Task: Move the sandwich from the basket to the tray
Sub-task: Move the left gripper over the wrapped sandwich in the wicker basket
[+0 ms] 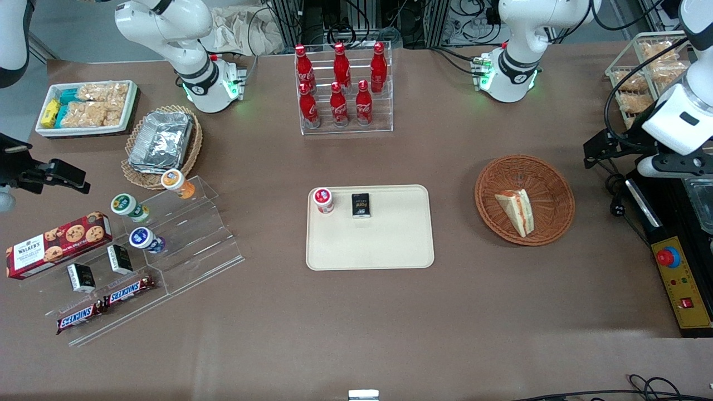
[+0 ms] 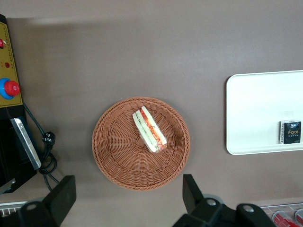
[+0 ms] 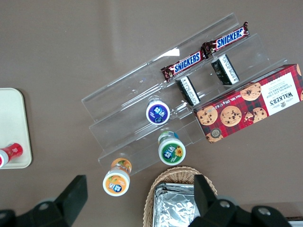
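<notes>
Sandwich: we see the sandwich lying on its side in the basket, a little toward the tray from the basket's centre, untouched.

End effector: our end effector hangs high above the desk, its two fingers spread wide with nothing between them; in the front view it sits near the working arm's end of the desk, well apart from the basket.

Direction: in the wrist view the sandwich lies at about 12 o'clock from the open fingers, so we judge the coming move to be mostly a short advance and a straight descent.

Long axis: the wedge runs from about 11 to 5 o'clock in that view, slanted to the line between the fingers, so we expect a wrist turn first.

Surface: the woven bowl is shallow, with a low rim.

Room: the tray is mostly bare; a small red-capped cup and a black packet stand along its edge farthest from the front camera.
</notes>
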